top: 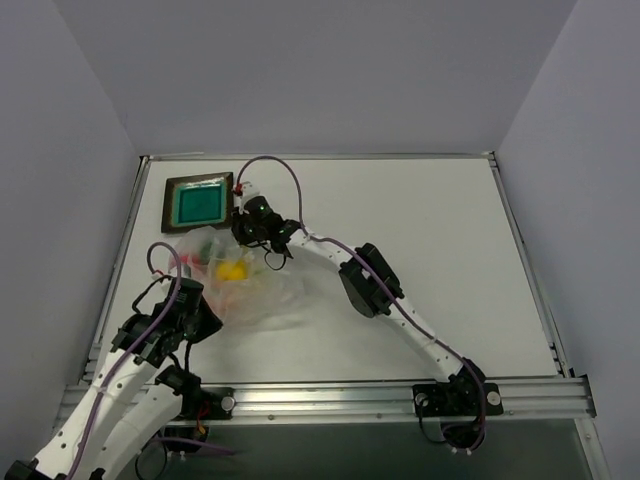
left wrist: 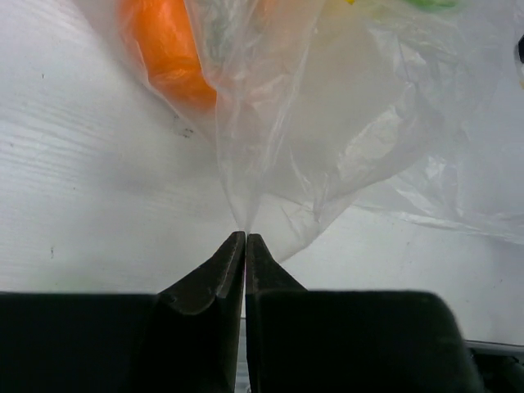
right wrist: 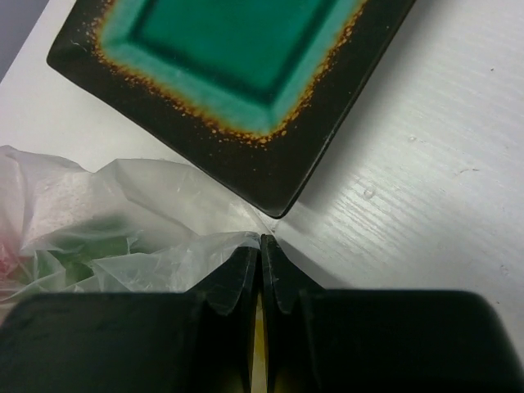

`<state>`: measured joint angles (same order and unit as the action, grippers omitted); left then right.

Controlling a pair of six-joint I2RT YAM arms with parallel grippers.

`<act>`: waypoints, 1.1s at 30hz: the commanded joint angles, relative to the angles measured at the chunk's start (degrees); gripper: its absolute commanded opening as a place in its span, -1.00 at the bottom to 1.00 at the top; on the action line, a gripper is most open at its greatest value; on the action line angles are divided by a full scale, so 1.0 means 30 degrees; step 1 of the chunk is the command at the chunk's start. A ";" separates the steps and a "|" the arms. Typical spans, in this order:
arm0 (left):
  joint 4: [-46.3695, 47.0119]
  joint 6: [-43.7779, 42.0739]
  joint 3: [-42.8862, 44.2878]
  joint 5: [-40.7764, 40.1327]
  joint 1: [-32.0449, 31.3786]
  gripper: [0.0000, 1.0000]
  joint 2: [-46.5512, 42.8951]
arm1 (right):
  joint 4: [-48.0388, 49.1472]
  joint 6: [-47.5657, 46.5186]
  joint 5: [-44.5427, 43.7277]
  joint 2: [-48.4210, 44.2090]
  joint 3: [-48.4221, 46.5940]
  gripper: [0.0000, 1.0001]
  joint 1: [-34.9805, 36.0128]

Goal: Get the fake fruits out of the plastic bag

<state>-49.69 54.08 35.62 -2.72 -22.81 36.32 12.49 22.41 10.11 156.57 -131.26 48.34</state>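
The clear crinkled plastic bag lies at the table's left with a yellow fruit inside it. My left gripper is shut on a bunched corner of the bag at its near left. An orange fruit shows through the film ahead of it. My right gripper is shut on the bag's far edge, next to the tray's corner. A green fruit and a hint of the red fruit show through the film on the left.
A dark-framed square tray with a teal centre sits at the far left, just beyond the bag; its corner lies close in front of my right fingertips. The white table extends to the right.
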 commanded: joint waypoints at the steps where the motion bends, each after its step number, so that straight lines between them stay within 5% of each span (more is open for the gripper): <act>1: -0.2276 0.0313 0.1369 0.0878 -0.0103 -0.93 -0.0124 | 0.1107 -0.0118 -0.0617 -0.0598 -0.0164 -1.00 -0.0087; 5: -0.2156 -0.1412 0.3853 -0.0818 -0.0132 0.31 0.0608 | 0.2104 -0.0118 0.0173 -0.1535 0.1300 -1.00 -0.0028; 6: -0.2534 -0.2374 0.5340 -0.1227 -0.0132 0.42 0.0900 | 0.2280 -0.0234 0.0610 -0.1971 0.1854 -1.00 -0.0057; 12: -0.1809 -0.5543 0.8634 -0.2756 -0.0132 0.49 0.2248 | 0.2896 -0.0908 0.1639 -0.3644 0.3235 -0.99 -0.0087; 16: 0.0651 -0.6718 0.8080 -0.2519 -0.0132 0.49 0.4063 | 0.3480 -0.0793 0.2663 -0.4231 0.3967 -0.94 -0.0174; 21: 0.3695 -0.8151 0.7493 -0.6228 -0.0103 0.52 0.6845 | 0.4887 0.0232 0.3513 -0.5022 0.5462 -0.94 -0.0233; 25: 0.4231 -0.9267 0.8778 -0.6711 0.0160 0.63 1.0241 | 0.4948 0.0409 0.4013 -0.5198 0.5492 -0.93 -0.0204; 27: 0.4405 -0.9649 0.9337 -0.7028 0.0219 0.63 1.1826 | 0.4715 0.0293 0.4043 -0.5345 0.5522 -0.92 -0.0233; 30: 0.4465 -0.9563 0.9485 -0.6917 0.1183 0.25 1.2912 | 0.4538 0.0175 0.3634 -0.5987 0.6103 -0.78 -0.0292; 31: 0.4464 -0.9446 0.9427 -0.6799 0.1506 0.01 1.2972 | 0.4566 0.0146 0.3487 -0.6222 0.6368 -0.67 -0.0321; 32: 0.4580 -0.9415 0.9340 -0.6653 0.2292 -0.62 1.2944 | 0.4538 0.0117 0.3312 -0.6746 0.6661 -0.52 -0.0350; 33: 0.4581 -0.9096 0.9310 -0.6565 0.2677 -0.84 1.2857 | 0.4479 0.0058 0.2846 -0.7041 0.6983 -0.19 -0.0408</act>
<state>-37.12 26.89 60.25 -20.64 -18.68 76.64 24.16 23.16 20.03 143.65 -111.68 47.72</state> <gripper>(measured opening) 0.204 0.298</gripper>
